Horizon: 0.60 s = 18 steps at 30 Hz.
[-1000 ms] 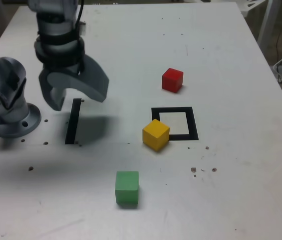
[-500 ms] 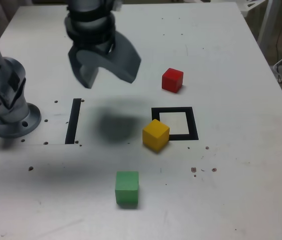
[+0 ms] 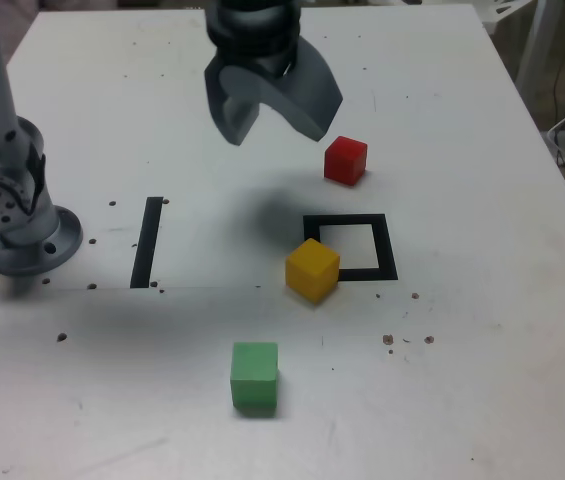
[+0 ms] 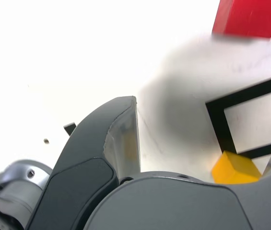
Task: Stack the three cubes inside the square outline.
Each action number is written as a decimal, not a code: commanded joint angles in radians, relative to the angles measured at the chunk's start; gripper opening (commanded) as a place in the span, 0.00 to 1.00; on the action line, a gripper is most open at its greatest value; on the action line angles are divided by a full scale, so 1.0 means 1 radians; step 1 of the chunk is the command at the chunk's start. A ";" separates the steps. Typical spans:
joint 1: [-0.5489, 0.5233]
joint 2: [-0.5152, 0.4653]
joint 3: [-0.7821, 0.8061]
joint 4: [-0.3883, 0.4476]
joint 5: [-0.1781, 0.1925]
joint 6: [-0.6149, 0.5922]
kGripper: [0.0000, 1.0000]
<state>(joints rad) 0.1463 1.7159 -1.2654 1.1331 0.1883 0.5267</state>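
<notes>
**Sizing up three loose cubes, none stacked yet**

Handling looks easy: the cubes read as small, rigid, matte blocks, probably light and not slippery, nothing fragile. Best hold is across two opposite flat sides, near mid-height, jaws square to the faces.

Count: three cubes, one of each colour. Red cube (image 3: 345, 160) sits on the table beyond the square outline (image 3: 351, 247), apart from it. Yellow cube (image 3: 312, 268) sits turned at the outline's near corner on the exterior view's left, overlapping the tape, not inside. Green cube (image 3: 254, 374) is nearest the camera, well apart from the rest.

One outline, one separate black tape strip (image 3: 147, 241), one white table (image 3: 462, 380).

One gripper (image 3: 274, 112), jaws spread wide, holding nothing, hovers above the table near the red cube.
</notes>
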 commanded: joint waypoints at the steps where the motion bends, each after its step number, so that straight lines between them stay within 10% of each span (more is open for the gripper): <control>1: 0.027 0.026 -0.028 0.003 -0.001 0.035 1.00; 18: 0.122 0.250 -0.217 -0.005 -0.017 0.187 0.99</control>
<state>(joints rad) 0.2684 1.9488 -1.4690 1.1314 0.1728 0.7101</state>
